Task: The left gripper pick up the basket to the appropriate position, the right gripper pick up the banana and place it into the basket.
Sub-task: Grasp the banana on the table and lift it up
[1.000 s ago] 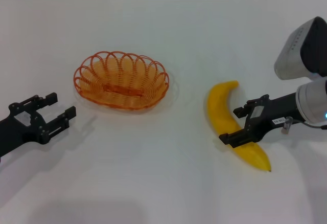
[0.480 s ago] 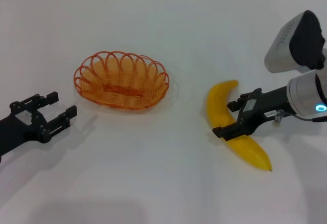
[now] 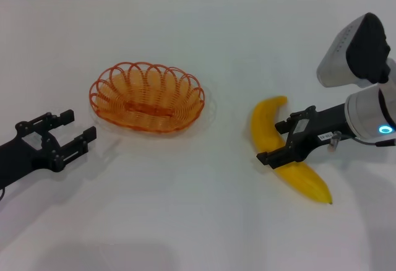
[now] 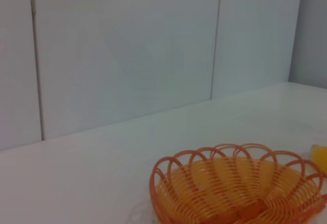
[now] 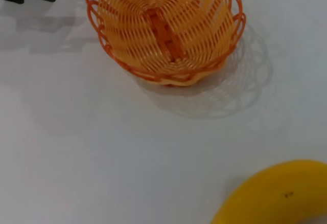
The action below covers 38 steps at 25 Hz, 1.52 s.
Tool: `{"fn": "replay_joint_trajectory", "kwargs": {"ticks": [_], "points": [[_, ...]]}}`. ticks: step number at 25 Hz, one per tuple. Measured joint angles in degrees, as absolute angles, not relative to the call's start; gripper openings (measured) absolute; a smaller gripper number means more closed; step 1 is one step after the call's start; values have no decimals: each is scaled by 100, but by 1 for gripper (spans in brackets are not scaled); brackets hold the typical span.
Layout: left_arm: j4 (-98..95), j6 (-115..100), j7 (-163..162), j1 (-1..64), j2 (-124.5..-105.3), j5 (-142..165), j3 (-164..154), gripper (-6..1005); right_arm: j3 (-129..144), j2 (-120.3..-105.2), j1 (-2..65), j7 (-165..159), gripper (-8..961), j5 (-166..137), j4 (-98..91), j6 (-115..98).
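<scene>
Since a second ago my right claw point(image 3: 276, 141) has slid up the banana point(image 3: 278, 148) toward its middle, and the fruit's lower tip has swung slightly outward; my left claw point(image 3: 65, 135) has crept a touch closer to the basket point(image 3: 147, 96).

Largest first: the white surface point(image 3: 198, 221) carries everything. On it the orange wire basket sits upright, left of centre, nothing inside it in the right wrist view point(image 5: 166, 29). To its right and well apart lies the yellow banana, curved, flat on the surface, one end pointing away from me. My right claw straddles the banana's middle, one finger on each side; whether they press the peel I cannot tell. My left claw waits low on the surface near the basket's left side, fingers apart, not touching it.
</scene>
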<state>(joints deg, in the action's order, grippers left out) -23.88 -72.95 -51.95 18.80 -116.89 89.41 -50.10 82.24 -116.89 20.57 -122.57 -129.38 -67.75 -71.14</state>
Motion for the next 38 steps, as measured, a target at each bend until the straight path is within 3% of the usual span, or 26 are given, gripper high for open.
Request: {"fn": "replay_joint_trajectory", "kwargs": {"ticks": [6, 17, 19, 38], "points": [[-2383, -7295, -5194, 1881, -11689, 8953, -5010, 615, 8184, -11689, 2057, -12314, 880, -12938, -6776, -7110], [-2381, -7295, -5194, 1881, -11689, 8958, -5009, 615, 8162, -11680, 2057, -12402, 711, -12937, -6742, -7128], [-2381, -7295, -5194, 1881, -11689, 8961, -5010, 615, 8142, -11680, 2057, -12406, 614, -12937, -6762, -7151], [-2382, -7295, -5201, 1881, -11689, 8965, -5010, 615, 7973, -11662, 2045, -12357, 479, -12931, -6937, -7194]]}}
